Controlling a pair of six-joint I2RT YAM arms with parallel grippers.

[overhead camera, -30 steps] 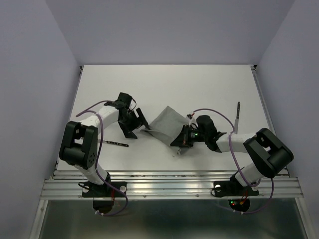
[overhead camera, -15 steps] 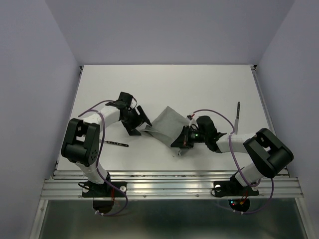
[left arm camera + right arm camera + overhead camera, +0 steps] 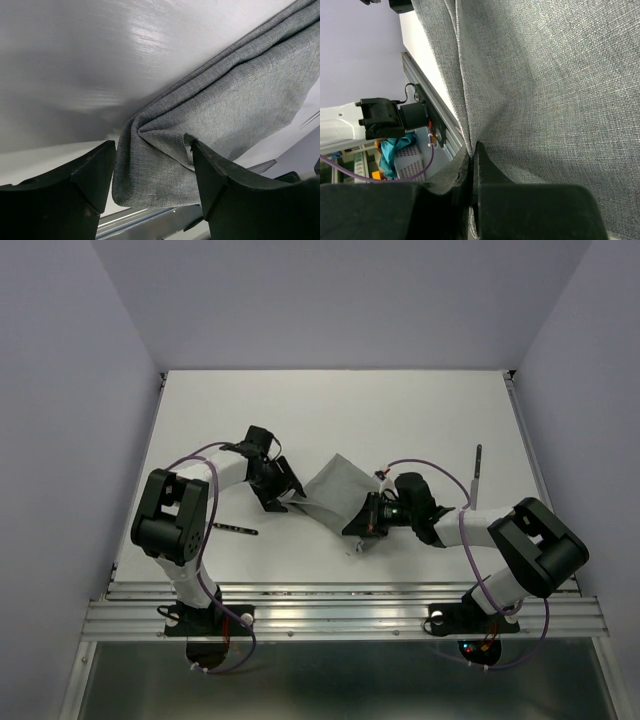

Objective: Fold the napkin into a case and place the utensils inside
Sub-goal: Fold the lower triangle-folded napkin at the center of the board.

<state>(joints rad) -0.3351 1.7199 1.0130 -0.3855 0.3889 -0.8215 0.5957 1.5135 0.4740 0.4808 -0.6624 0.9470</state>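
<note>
Two sets of fingers are on one napkin. The left fingers [image 3: 284, 492] are spread wide, with the bunched corner of the napkin [image 3: 335, 490] sitting in the gap between them, not pinched (in the wrist view the cloth nearly fills that gap and looks to brush one finger). The right fingers [image 3: 360, 528] are pressed tight together on a fold at the napkin's opposite end, so that side is properly gripped. The grey cloth is folded over in layers and has its right end held up off the desk [image 3: 400, 410], stretched between the two sets of fingers. One utensil [image 3: 478, 465] lies well away from the right fingers, out behind that arm toward the desk's far right. A second utensil [image 3: 235, 529] lies on the near side of the left fingers, apart from them, beside that arm. Neither one touches the napkin.
</note>
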